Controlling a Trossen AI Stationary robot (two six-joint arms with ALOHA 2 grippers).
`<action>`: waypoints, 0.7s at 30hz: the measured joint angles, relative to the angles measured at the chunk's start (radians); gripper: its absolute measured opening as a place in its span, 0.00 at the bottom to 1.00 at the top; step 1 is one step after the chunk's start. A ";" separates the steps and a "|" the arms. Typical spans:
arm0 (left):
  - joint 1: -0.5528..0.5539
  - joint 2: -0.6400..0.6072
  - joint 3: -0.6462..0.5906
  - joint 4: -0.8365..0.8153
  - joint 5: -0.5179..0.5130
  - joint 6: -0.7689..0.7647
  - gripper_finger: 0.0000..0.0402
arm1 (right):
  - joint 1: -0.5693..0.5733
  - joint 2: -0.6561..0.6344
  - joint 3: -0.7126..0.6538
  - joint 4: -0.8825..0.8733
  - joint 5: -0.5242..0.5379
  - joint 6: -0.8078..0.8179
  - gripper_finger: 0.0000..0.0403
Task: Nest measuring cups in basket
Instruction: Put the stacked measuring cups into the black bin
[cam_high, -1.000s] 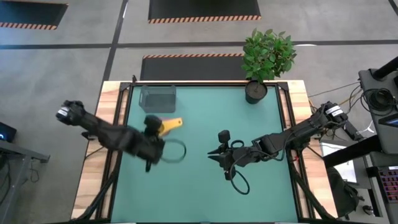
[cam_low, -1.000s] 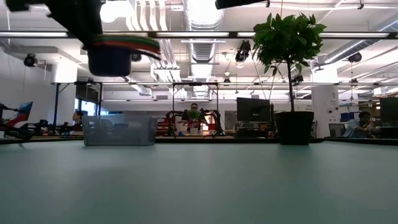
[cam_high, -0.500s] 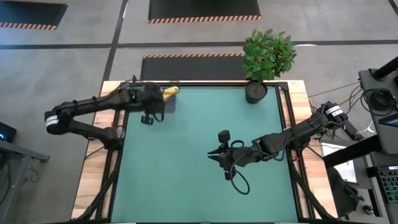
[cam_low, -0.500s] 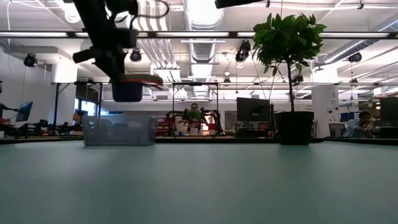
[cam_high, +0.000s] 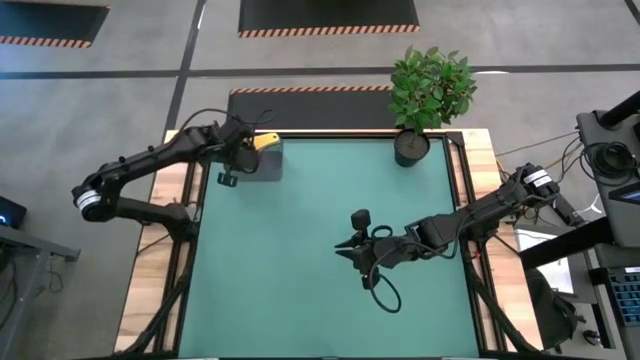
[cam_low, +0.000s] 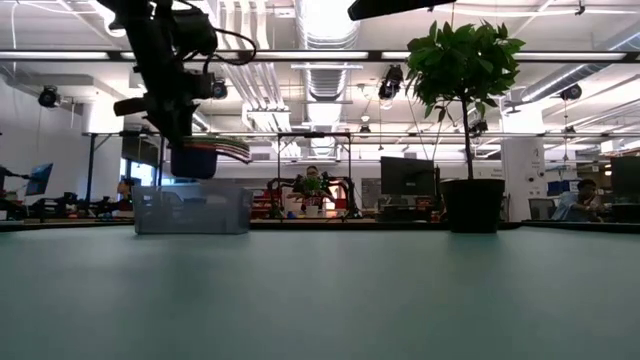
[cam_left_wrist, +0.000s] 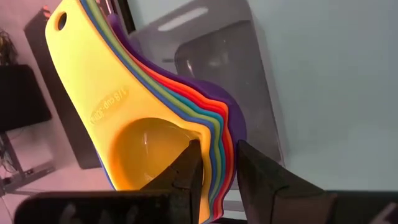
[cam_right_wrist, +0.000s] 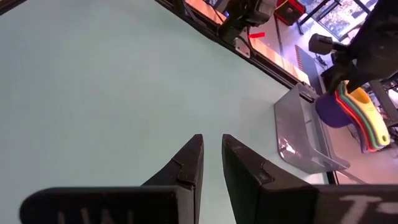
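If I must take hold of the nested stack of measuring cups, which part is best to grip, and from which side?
Grip the stack of measuring cups at the bowl rims, one finger inside the yellow top bowl and one outside the purple wall, coming from the open side of the bowls. The left gripper holds it this way above the basket. The fanned handles look too thin and spread for a firm pinch.

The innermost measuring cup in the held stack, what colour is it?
Yellow: the innermost cup of the nested stack, clearest in the left wrist view.
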 joint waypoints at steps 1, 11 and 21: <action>0.008 0.006 -0.003 0.001 0.000 -0.001 0.15 | 0.000 0.000 0.000 0.000 0.000 0.000 0.12; 0.060 0.084 -0.026 0.011 0.000 -0.003 0.15 | 0.000 0.000 0.000 0.000 0.000 0.010 0.12; 0.063 0.104 -0.026 0.004 0.112 0.019 0.15 | 0.000 0.000 0.000 -0.001 0.000 0.011 0.12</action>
